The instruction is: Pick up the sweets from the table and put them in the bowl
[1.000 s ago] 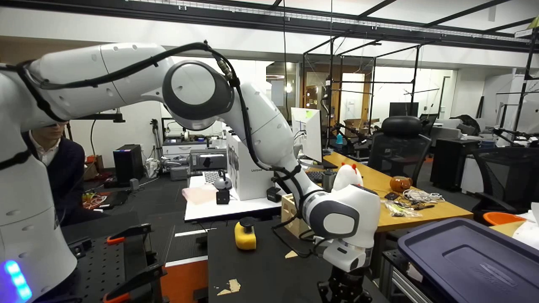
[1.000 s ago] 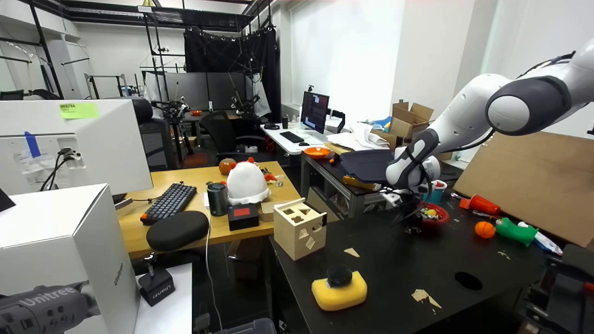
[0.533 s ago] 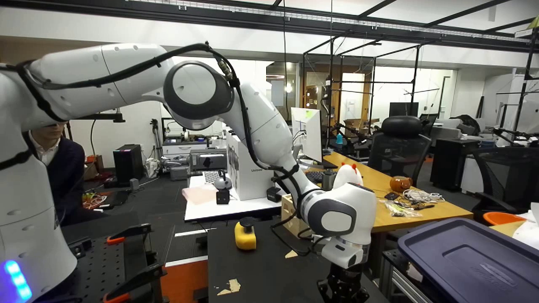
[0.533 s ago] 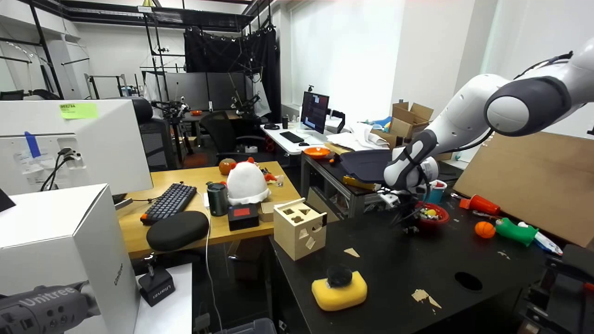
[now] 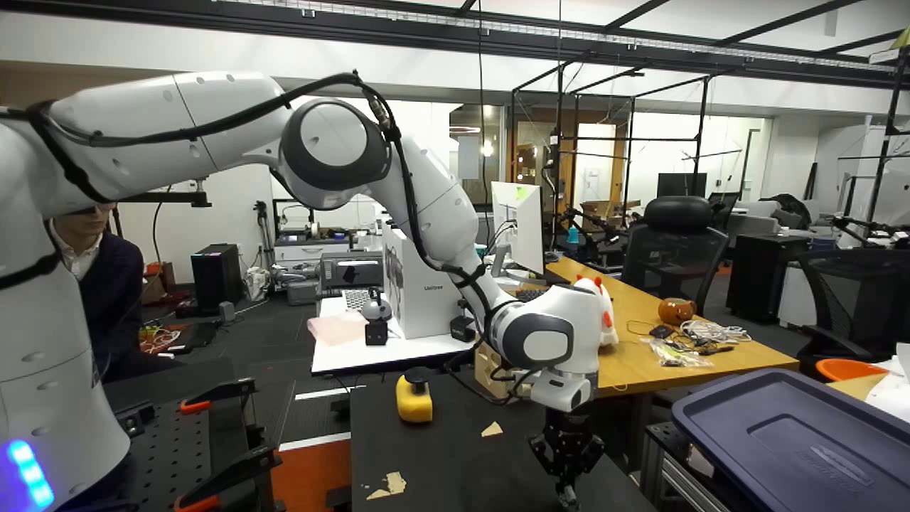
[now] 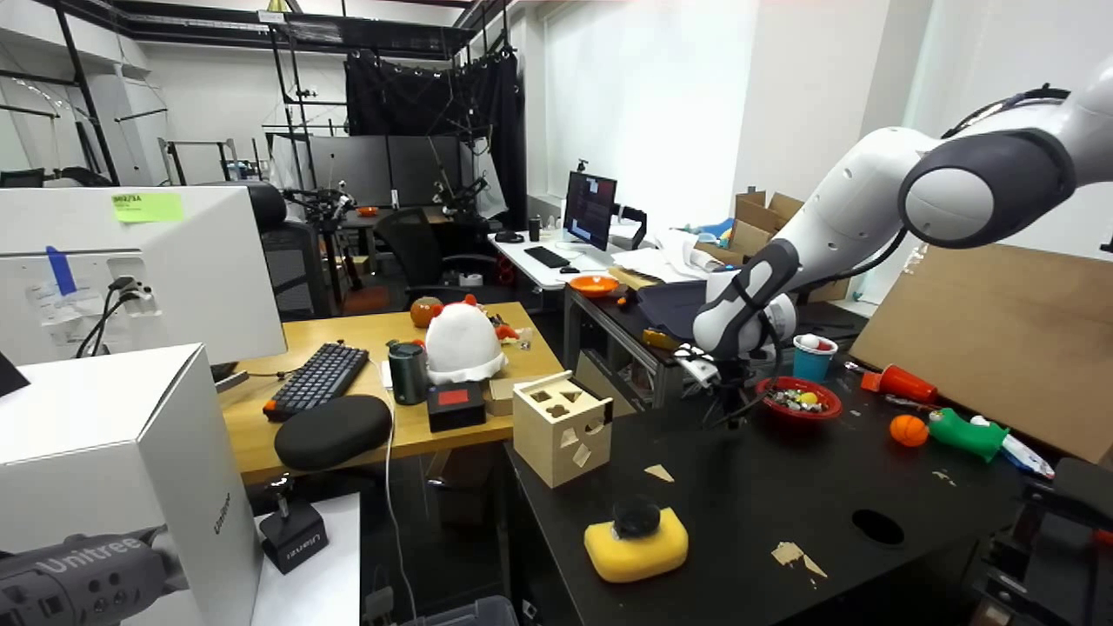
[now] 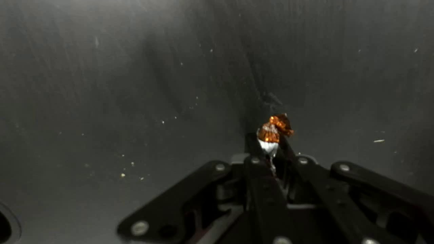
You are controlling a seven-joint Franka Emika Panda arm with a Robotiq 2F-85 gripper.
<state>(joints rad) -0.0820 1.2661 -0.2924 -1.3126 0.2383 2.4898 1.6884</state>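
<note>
My gripper [image 7: 270, 143] is shut on a small sweet [image 7: 268, 136] in a shiny orange and white wrapper. The sweet's twisted orange end pokes out beyond the fingertips. Below it in the wrist view spreads the matte black table [image 7: 142, 84]. In an exterior view the red bowl [image 6: 804, 416] stands on the table with several silvery wrapped sweets [image 6: 789, 398] and something yellow inside. There the gripper [image 6: 729, 419] hangs to the left of the bowl, its fingertips too dark to make out. A glint shows at the gripper's tips [image 5: 567, 492] in an exterior view.
A blue cup [image 6: 814, 358] stands behind the bowl. To the right lie an orange ball [image 6: 909, 430], a green toy [image 6: 967, 433] and a red cup [image 6: 904, 383]. A wooden shape box [image 6: 563, 430] and a yellow block with a black knob [image 6: 636, 546] stand nearer the left edge.
The arm has lifted and swung left in both exterior views. The gripper has moved away from in front of the red bowl, whose left side is now uncovered.
</note>
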